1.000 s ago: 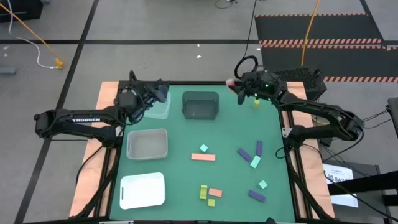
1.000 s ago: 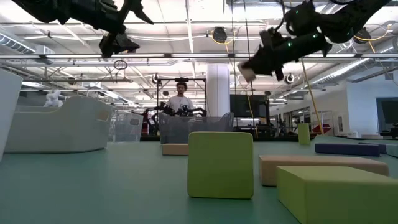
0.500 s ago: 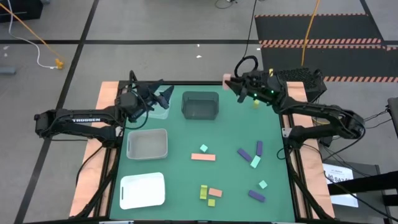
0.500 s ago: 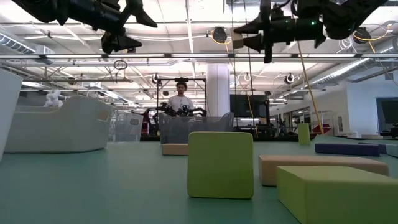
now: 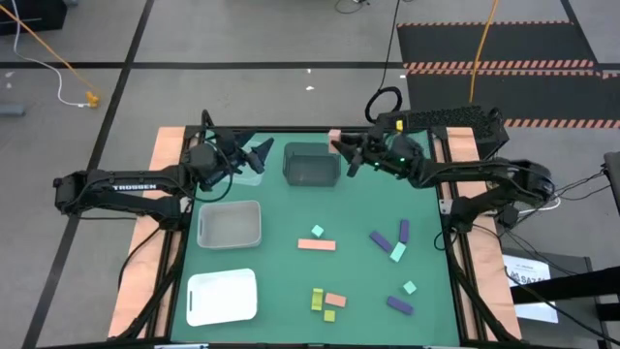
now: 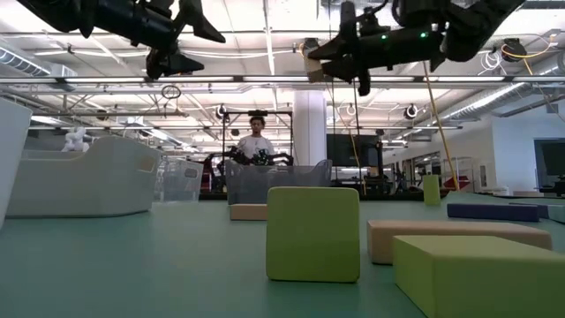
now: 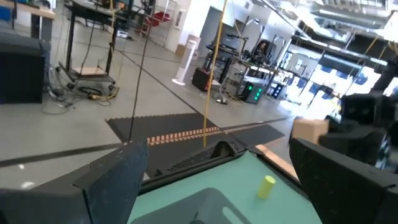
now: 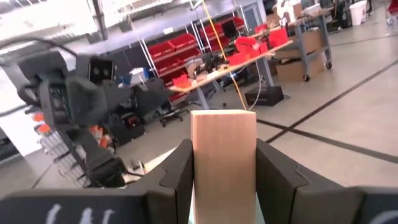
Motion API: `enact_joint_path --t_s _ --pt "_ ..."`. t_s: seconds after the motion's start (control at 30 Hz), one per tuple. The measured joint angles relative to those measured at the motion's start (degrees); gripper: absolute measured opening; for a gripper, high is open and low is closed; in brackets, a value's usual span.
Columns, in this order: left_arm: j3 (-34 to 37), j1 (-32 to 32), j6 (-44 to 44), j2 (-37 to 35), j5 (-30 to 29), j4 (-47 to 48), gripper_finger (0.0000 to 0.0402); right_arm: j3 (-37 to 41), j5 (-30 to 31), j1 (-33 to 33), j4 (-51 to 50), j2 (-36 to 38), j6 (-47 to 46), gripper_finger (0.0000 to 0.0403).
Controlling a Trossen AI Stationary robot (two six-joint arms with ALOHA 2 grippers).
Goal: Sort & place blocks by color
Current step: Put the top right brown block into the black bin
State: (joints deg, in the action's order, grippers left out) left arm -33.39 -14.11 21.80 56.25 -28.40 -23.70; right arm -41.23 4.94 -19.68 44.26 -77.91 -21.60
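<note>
At the far left of the green desk [image 5: 291,281], the white tray [image 5: 222,296] and a grey bin [image 5: 230,224] sit along the left edge. Above them, near the desk's far edge, the left pincer [image 5: 254,154] hangs in the air with its fingers spread apart and nothing between them, over a clear bin [image 5: 247,171].

Next comes the dark bin [image 5: 311,164] at the middle of the far edge. Just beside its right corner, the right pincer [image 5: 341,147] is raised and clenched on a salmon-orange block [image 8: 223,163], which the right wrist view shows standing upright between the two fingers. The remaining blocks lie loose on the right half of the desk: a salmon-orange bar [image 5: 316,244], mint-teal cubes, purple bars [image 5: 380,239], and a yellow-green cluster [image 5: 318,299] near the front edge.

The risk here is mostly in the release. The block looks to be at the bin's rim rather than over its middle, so letting go now could bounce it off the wall onto the desk or the floor behind. The two pincers are also near each other across the dark bin, so a sideways move by either arm could cause a knock.
</note>
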Motion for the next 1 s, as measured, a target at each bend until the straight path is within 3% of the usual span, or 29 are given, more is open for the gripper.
enact_joint_path --t_s 0.23,0.43,0.63,1.0 --pt "0.00 1.50 9.55 0.00 0.11 -0.02 0.0390 -4.10 1.49 -0.19 -3.17 -8.86 0.19 0.0117" --pt "0.00 3.75 9.67 0.00 0.13 0.27 0.0390 -5.12 3.88 -0.18 -7.12 -15.99 -1.59 0.0117" --pt "0.00 7.31 13.31 0.00 0.71 0.53 0.0390 -5.18 3.53 -0.19 -7.79 -18.28 -5.52 0.0126" --pt "0.00 11.63 12.88 0.00 1.81 1.66 0.0390 -5.18 3.83 -0.19 -7.71 -18.32 -4.42 0.0233"
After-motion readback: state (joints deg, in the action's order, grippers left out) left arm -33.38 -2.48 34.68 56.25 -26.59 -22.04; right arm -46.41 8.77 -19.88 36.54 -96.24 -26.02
